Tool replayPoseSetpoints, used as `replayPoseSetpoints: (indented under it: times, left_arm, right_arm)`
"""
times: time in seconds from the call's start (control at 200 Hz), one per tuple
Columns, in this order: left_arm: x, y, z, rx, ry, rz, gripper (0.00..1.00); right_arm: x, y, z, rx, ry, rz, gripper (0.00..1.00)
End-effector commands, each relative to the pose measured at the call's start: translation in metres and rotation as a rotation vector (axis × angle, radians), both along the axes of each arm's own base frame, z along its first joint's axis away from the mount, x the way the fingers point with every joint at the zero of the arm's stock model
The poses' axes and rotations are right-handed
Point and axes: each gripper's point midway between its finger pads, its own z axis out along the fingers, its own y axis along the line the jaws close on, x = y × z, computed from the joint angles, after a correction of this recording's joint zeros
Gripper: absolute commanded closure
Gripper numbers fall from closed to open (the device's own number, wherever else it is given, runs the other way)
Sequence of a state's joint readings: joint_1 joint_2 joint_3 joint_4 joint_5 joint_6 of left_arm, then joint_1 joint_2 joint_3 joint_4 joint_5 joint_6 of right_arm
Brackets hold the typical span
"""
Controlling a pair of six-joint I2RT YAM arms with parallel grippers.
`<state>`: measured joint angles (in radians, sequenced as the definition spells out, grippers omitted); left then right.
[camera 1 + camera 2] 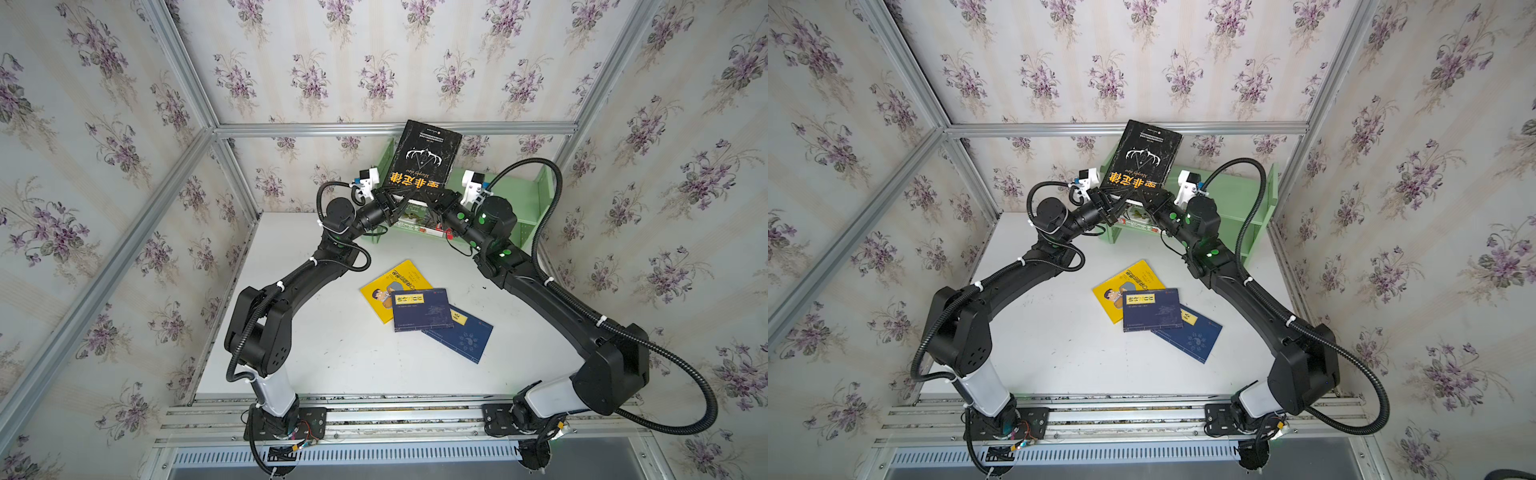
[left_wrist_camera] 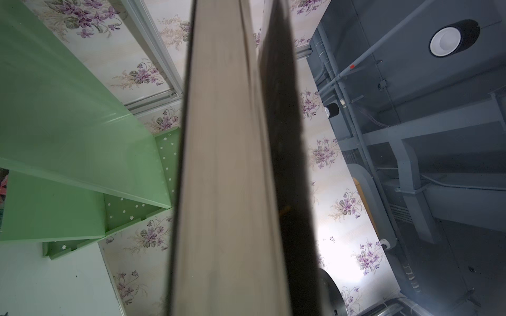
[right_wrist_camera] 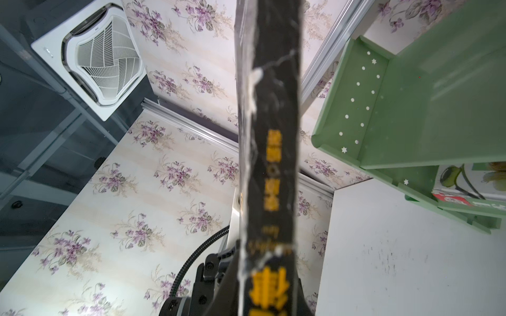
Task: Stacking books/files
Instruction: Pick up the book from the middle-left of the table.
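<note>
Black book point(image 1: 426, 153) hanging aloft | left tool point(image 1: 404, 196) clamping it, right tool point(image 1: 430, 196) grip unclear | yellow book point(image 1: 380, 291), navy pair point(image 1: 419, 309) waiting in an overlapping pile

black book point(image 3: 269, 164) spine blurred, green book point(image 1: 417, 219) mostly hidden

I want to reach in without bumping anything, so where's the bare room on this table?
Bare table runs along the front, between the arm bases and the overlapping pile: yellow book, navy book on it, second navy book beneath. The back is crowded: left gripper and right gripper meet at the black book before the green shelf.
</note>
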<state>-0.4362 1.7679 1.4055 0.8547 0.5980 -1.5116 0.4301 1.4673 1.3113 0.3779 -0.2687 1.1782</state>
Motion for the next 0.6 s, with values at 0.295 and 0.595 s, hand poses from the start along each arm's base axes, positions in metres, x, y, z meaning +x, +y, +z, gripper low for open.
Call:
replayPoseSetpoints:
  times: [0.295, 0.595]
  left_arm:
    - [-0.043, 0.001, -0.001, 0.190, -0.108, -0.232, 0.92]
    - [-0.099, 0.001, -0.026, 0.356, -0.167, -0.523, 0.90]
  right_arm:
    - [-0.028, -0.092, -0.008, -0.138, 0.035, 0.062, 0.08]
    - [-0.057, -0.127, -0.006, -0.185, 0.035, 0.094, 0.00]
